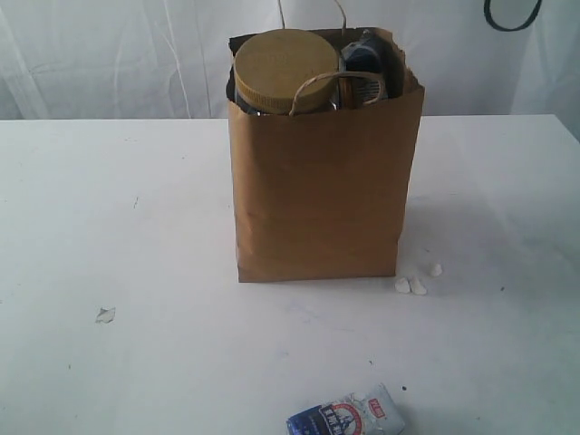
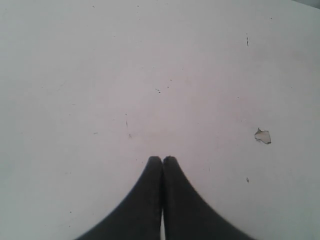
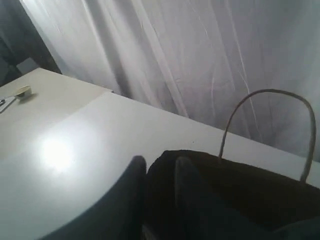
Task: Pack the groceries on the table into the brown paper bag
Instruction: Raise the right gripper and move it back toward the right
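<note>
The right tool hangs over the bag, jaws slightly parted, nothing visibly between them. It should lift straight up, clear of the handle. The packet lies on the table at 6 o'clock from the bag. The left tool is closed and empty.

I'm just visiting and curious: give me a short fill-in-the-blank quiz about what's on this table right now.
Poking out of the brown paper bag is a jar with a tan ____.
One grocery lies outside the bag: the small ____-white packet.
The left gripper hangs empty over the table, its jaws ____.
Missing words: lid; blue; shut.
</note>
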